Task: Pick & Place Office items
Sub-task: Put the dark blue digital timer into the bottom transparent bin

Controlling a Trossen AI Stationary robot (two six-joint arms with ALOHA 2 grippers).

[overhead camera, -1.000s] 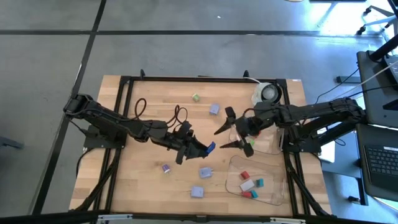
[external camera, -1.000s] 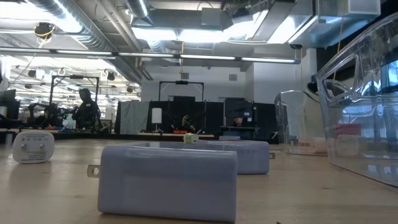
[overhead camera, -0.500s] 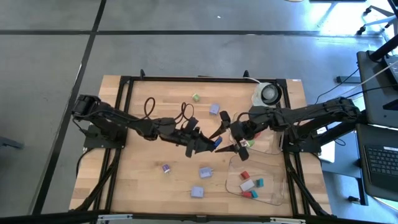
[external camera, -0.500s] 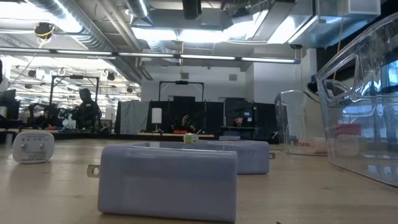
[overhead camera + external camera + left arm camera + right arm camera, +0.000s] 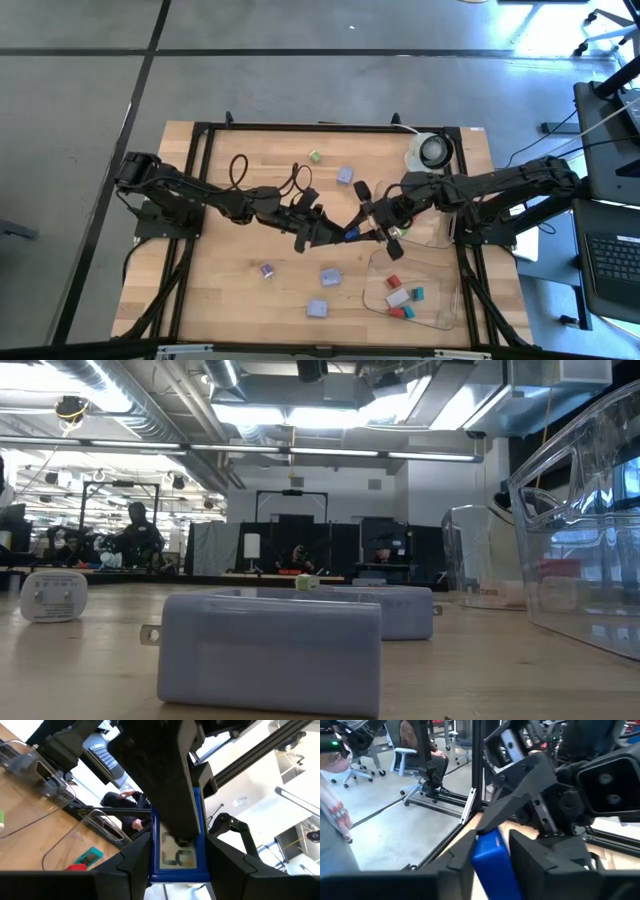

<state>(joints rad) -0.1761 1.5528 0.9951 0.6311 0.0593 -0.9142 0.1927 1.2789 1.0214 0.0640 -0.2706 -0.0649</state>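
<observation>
A small blue block (image 5: 349,234) with a white face (image 5: 176,856) hangs above the middle of the table. Both grippers are shut on it. My left gripper (image 5: 340,236) reaches in from the table's left and my right gripper (image 5: 359,232) from the right, fingertips meeting at the block. The other office items lie loose on the wood: lavender blocks (image 5: 345,175) (image 5: 330,276) (image 5: 317,308), a small purple piece (image 5: 266,269) and a green one (image 5: 314,156). Red, white and teal pieces lie in a clear tray (image 5: 440,262). My left gripper pinches the blue block by two opposite sides (image 5: 152,862) between its two fingers (image 5: 131,867). They come level from the table's left. The block is lifted clear of the table. My right gripper pinches the same block (image 5: 490,855) between its two fingers (image 5: 532,852), coming from the table's right. One finger (image 5: 172,795) lies across the block's white face.
A white tape roll (image 5: 432,150) sits at the far right corner, beside a second clear tray (image 5: 440,225). The low view shows a lavender block (image 5: 270,650) close by, a white piece (image 5: 53,595) to the left and a clear tray wall (image 5: 585,540). People sit beyond the table.
My left gripper has carried the blue block toward the table's right, up to my right gripper. My right gripper, open a second ago, has shut its fingers on the block. Both grippers now hold it, still clear of the table.
</observation>
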